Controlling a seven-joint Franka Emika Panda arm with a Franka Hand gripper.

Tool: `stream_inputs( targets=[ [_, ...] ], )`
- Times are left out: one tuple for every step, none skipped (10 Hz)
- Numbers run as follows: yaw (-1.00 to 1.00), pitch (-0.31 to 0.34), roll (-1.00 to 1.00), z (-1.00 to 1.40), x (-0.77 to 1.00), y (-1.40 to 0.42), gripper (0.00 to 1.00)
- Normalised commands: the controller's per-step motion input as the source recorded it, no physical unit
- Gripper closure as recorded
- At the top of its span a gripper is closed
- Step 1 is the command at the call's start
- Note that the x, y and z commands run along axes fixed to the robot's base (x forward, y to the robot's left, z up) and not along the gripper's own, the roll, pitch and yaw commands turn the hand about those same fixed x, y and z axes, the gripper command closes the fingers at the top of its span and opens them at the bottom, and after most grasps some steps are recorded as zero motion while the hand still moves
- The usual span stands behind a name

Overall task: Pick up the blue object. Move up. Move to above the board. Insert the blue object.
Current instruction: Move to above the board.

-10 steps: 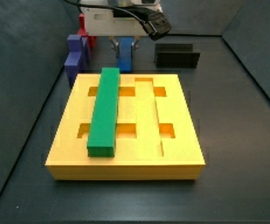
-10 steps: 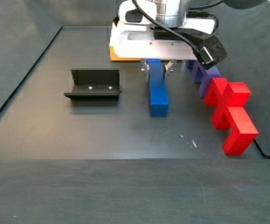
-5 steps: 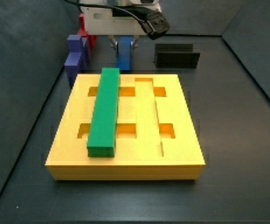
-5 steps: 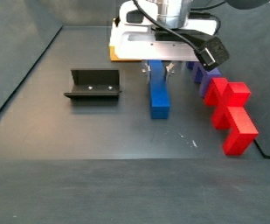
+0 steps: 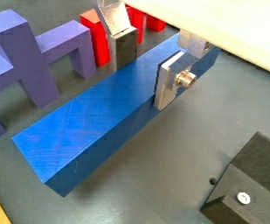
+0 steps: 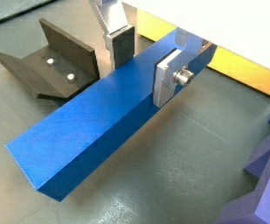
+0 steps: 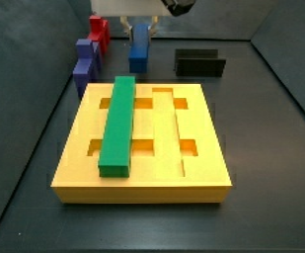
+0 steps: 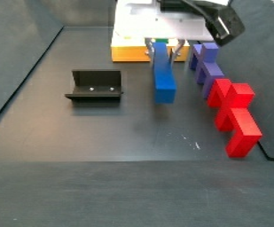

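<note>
Wrist views: gripper (image 5: 148, 54), silver plate fingers (image 6: 169, 77) closed on both long sides of the long slim blue rectangular bar (image 6: 102, 118). Side views: blue bar (image 8: 163, 73) held level above the dark surface (image 8: 115, 133), beyond the thick yellow grooved board (image 7: 148, 143) bearing a green bar (image 7: 117, 125).

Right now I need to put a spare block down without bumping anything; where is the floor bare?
Bare floor lies in front of the fixture and blue object, left of the red block; also right of the board. It is crowded near the gripper, shut on the blue object, with the purple block close by.
</note>
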Motion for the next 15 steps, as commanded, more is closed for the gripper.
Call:
stream_inputs(
  targets=[
    [-0.01,0.02,0.0,1.4,0.0,0.0,1.0],
    [-0.01,0.049,0.01,1.4,-0.03,0.0,1.0],
    [0.0,0.02,0.03,1.4,0.01,0.0,1.0],
    [0.0,0.056,0.03,1.4,0.02,0.0,1.0],
    [0.0,0.076,0.03,1.4,0.02,0.0,1.0],
    [0.01,0.065,0.02,0.95,0.02,0.0,1.0],
    [0.0,0.06,0.02,0.59,0.04,0.0,1.0],
    [0.0,0.062,0.02,0.3,0.04,0.0,1.0],
    [0.0,0.064,0.02,0.23,0.03,0.0,1.0],
    [-0.03,0.37,0.08,0.23,0.12,-1.4,1.0],
    [-0.01,0.351,0.1,0.21,0.12,-1.4,1.0],
    [0.0,0.302,0.1,0.22,0.14,-1.4,1.0],
    [0.01,0.228,0.02,0.22,0.16,-1.4,1.0],
    [0.0,0.189,0.01,0.22,0.18,-1.4,1.0],
    [0.01,0.163,0.0,0.23,0.2,-1.4,1.0]
  ],
)
